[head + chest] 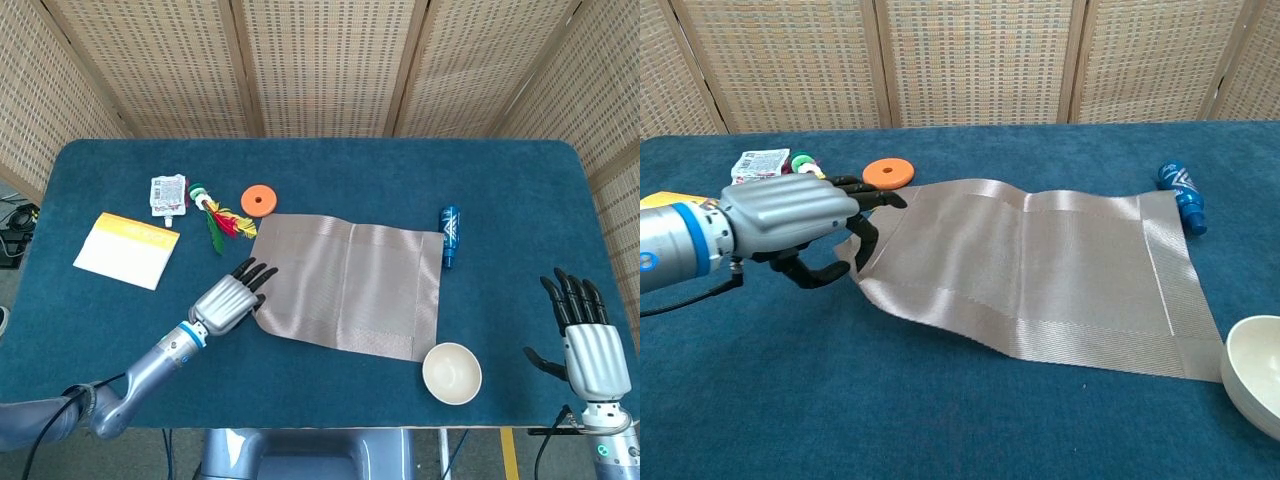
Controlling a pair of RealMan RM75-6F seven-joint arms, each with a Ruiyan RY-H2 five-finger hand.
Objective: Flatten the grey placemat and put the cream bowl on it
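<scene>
**Mia:** What is the left robot hand (790, 215) doing?

**Ben:** It has the left edge of the grey placemat (345, 285) pinched between its thumb and fingers. That edge is lifted a little off the blue surface (330, 175).

**Mia:** Is the mat flat?

**Ben:** Not yet. In the chest view I can see a bump near the robot hand and a soft fold across the middle. I think the robot hand should pull gently to the left and keep the edge low. Then it should lay the edge down before it lets go, so the edge does not curl.

**Mia:** What could get in the way?

**Ben:** The orange disc (258, 200) is just past the far left corner of the mat. The feather toy (217, 217) is near it too. The blue tube (449, 235) lies just beside the right edge.

**Mia:** Where is the cream bowl (451, 372)?

**Ben:** On the surface, right by the near right corner of the mat. It is not on it yet.

**Mia:** And the right robot hand (585, 340)?

**Ben:** Far off to the right, fingers spread, holding nothing. It is closest to the bowl, so I think it could lift it later.
</scene>
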